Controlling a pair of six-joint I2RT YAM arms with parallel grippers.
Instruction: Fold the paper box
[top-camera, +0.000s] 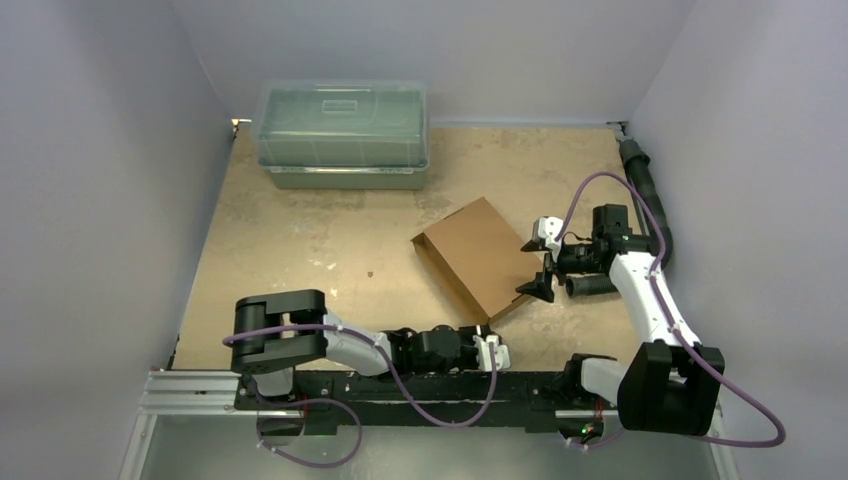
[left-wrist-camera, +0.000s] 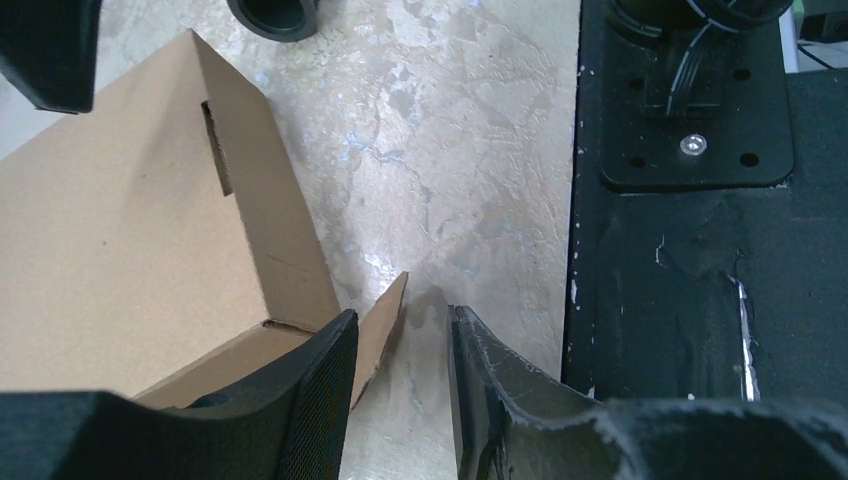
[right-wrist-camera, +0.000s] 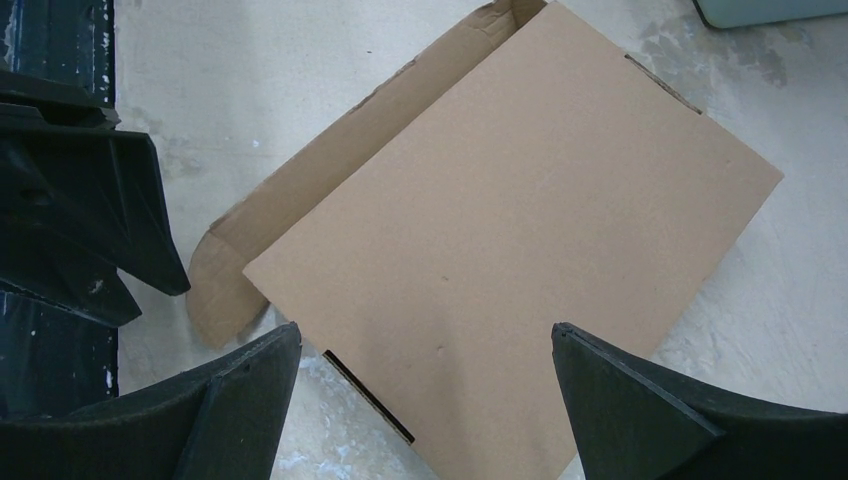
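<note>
The paper box (top-camera: 480, 255) is a brown cardboard mailer, folded nearly shut and lying flat mid-table, turned diagonally. One small flap (left-wrist-camera: 380, 330) sticks out at its near corner. My left gripper (top-camera: 497, 350) sits low at that corner. In the left wrist view its jaws (left-wrist-camera: 400, 315) stand either side of the flap: the flap leans on the left finger and a gap is left to the right finger. My right gripper (top-camera: 535, 262) hovers wide open over the box's right edge. In the right wrist view, the box's lid (right-wrist-camera: 520, 200) fills the space between its spread jaws (right-wrist-camera: 425, 328).
A clear greenish plastic lidded bin (top-camera: 342, 130) stands at the back of the table, left of centre. The black mounting rail (top-camera: 400, 385) and the right arm's base plate (left-wrist-camera: 690, 100) run along the near edge. Purple cables loop around both arms.
</note>
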